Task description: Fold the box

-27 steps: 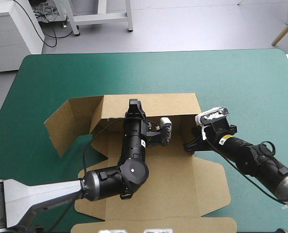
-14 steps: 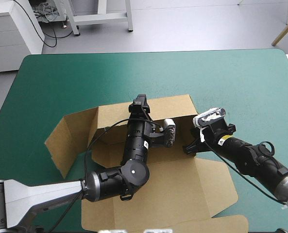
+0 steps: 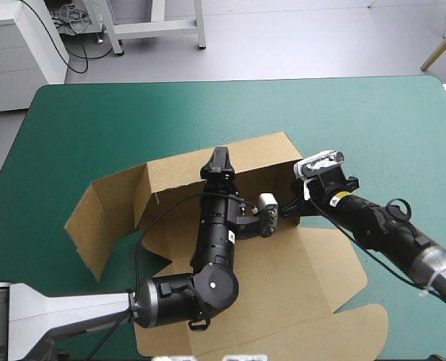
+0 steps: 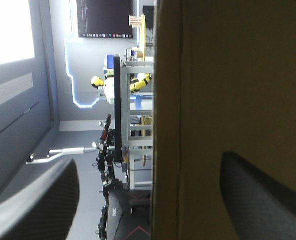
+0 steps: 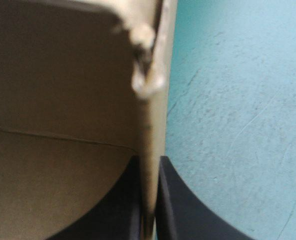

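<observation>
Worktop under its teal-green cover carries the box at the middle, a little toward 6 o'clock in the high view. Most of the brown sheet lies flat on the 6 o'clock side. The back wall stands raised at the box's 12 o'clock side, its long axis running roughly from 8 to 2 o'clock. A side flap stands half up at 9 o'clock.

The left arm reaches in over the flat part, the right over bare cover. The left claw is at the wall's top edge, near the middle of its length, pointing toward 12 o'clock. The right claw sits lower, at the wall's 3 o'clock end.

In the left wrist view the left claw is wide, and the board's edge runs straight away between its fingers: one finger stands clear on the outer side, the other shows before the inner face. In the right wrist view the right claw is pinched on the box, a thin edge of board between its fingers and bare cover just beside.

The coming move, I judge, turns on that edge-on fit: the wall already lies in the left claw's gap, so narrowing should grip it without a sideways shift, while the right claw steadies the end.
</observation>
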Robot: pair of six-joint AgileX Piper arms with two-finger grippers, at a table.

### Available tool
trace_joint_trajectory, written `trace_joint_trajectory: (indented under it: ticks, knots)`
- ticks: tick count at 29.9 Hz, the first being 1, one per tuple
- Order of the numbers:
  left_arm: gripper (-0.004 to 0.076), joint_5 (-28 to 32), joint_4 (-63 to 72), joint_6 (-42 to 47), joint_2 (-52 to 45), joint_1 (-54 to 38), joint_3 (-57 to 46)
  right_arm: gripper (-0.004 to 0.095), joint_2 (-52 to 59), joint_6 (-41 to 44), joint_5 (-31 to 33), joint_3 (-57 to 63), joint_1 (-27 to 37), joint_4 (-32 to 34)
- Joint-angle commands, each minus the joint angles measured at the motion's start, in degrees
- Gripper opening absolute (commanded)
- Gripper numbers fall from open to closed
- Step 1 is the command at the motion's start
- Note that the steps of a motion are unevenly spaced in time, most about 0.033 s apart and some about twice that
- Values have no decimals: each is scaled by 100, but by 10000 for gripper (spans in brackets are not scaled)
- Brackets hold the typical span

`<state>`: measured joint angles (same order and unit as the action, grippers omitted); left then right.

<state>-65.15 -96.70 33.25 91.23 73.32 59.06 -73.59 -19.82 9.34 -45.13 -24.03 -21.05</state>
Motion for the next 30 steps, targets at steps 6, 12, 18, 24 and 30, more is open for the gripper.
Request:
trace_joint_trajectory:
  ticks: [6,12,18,24,30]
  knots:
    - [559,-204,-105,78,-241,337,164,-10,-845,70,277,-1251,735,-23]
    - [188,221,1657,-1317,-241,316,164,-12,-925,70,679,-1558,779,10]
    - [12,263,3677,-3850,-241,107,542,-14,-925,95,813,-1570,779,0]
    - [11,179,6924,-5510,-241,-1328,2107,-14,-925,95,1061,-1570,779,2]
    - [-7,177,9352,-5882,-241,-3351,3712,-14,-925,95,1087,-1570,779,2]
